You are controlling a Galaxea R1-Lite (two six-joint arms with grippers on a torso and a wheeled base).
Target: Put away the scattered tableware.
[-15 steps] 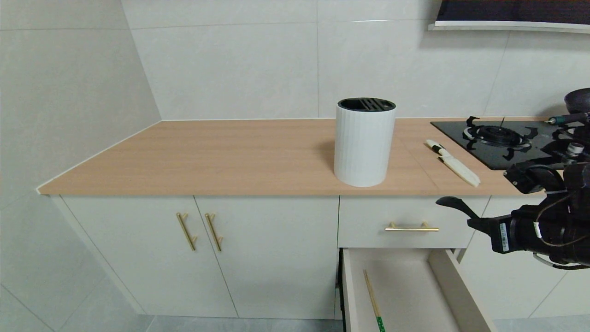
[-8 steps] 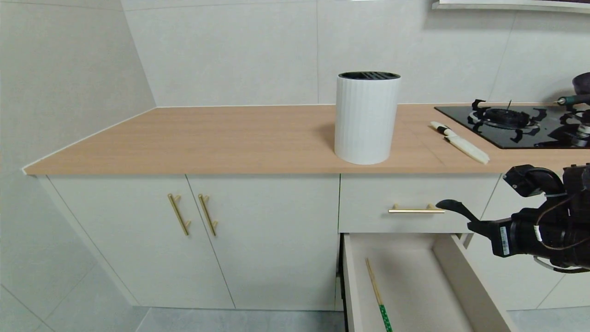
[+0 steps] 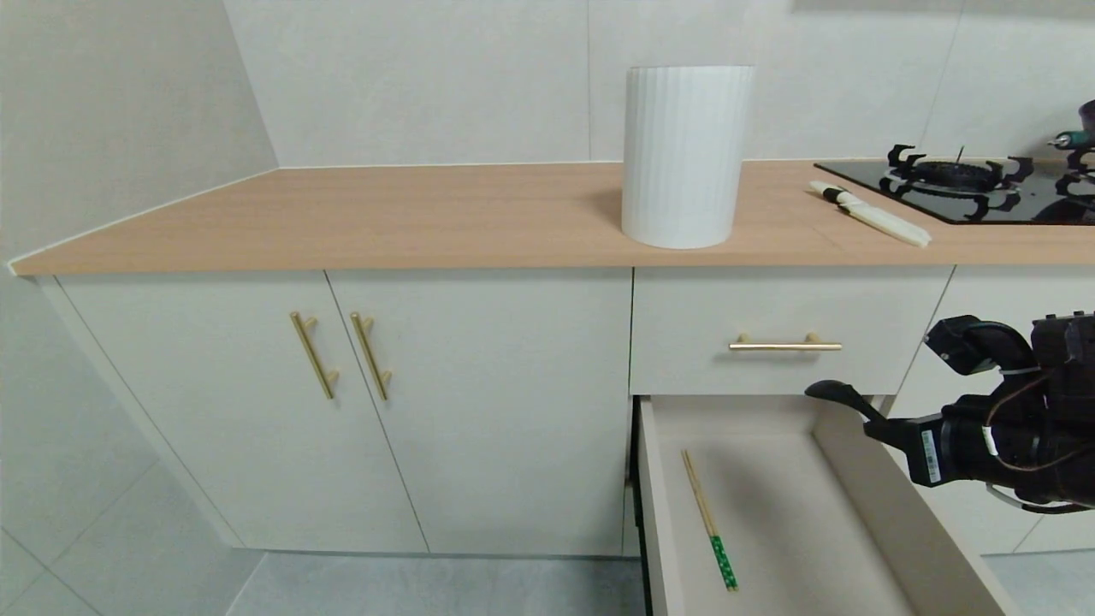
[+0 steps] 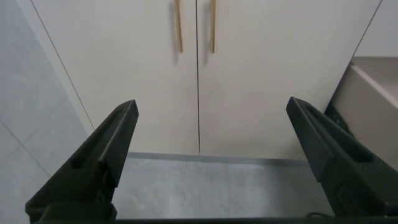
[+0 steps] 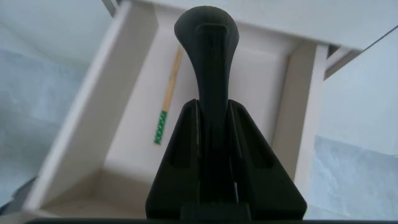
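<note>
Chopsticks (image 3: 708, 530) with green ends are lying on the floor of the open drawer (image 3: 864, 479), near its left wall. The right end effector (image 3: 834, 395) is being held just above the drawer's right wall, its fingers closed on a black spoon-like utensil. Above the drawer, on the counter (image 3: 385, 218), a knife (image 3: 868, 224) is lying near a white ribbed container (image 3: 687, 158). The left end effector (image 4: 211, 109) is being held spread wide, left of the drawer, facing the cabinet doors (image 4: 199, 62).

No legible text, number, brand or sign can be read on any surface. A small white sticker (image 3: 929, 445) just behind the right gripper (image 3: 828, 392) carries print too small to read.
</note>
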